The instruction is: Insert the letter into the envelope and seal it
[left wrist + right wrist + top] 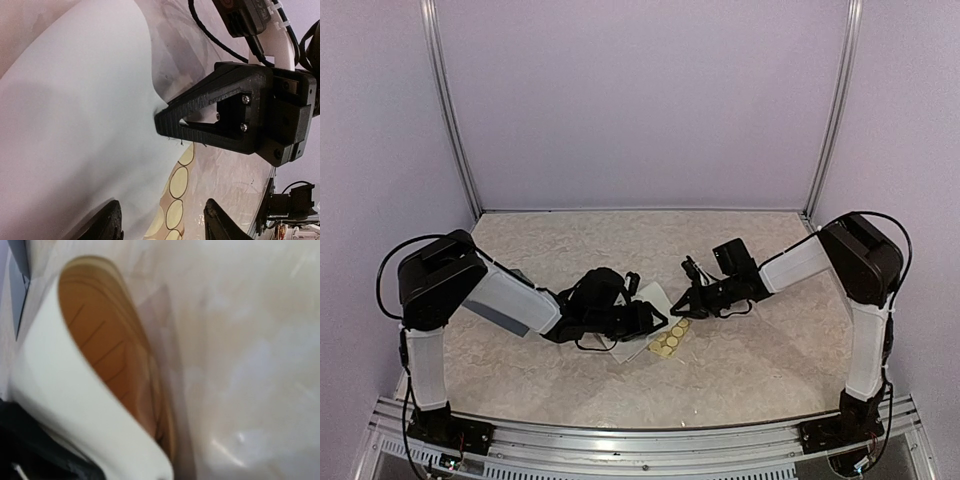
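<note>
Left wrist, right gripper pinching letter edge — curled

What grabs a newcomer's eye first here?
The big white letter, curled up off the table, fills the left wrist view, with the right tool pinched shut on its edge. From above, the left arm and right arm meet over it, beside a tan sticker sheet.

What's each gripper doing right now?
The left gripper is open, holding nothing.
The right gripper is shut on the edge of the letter.
</note>
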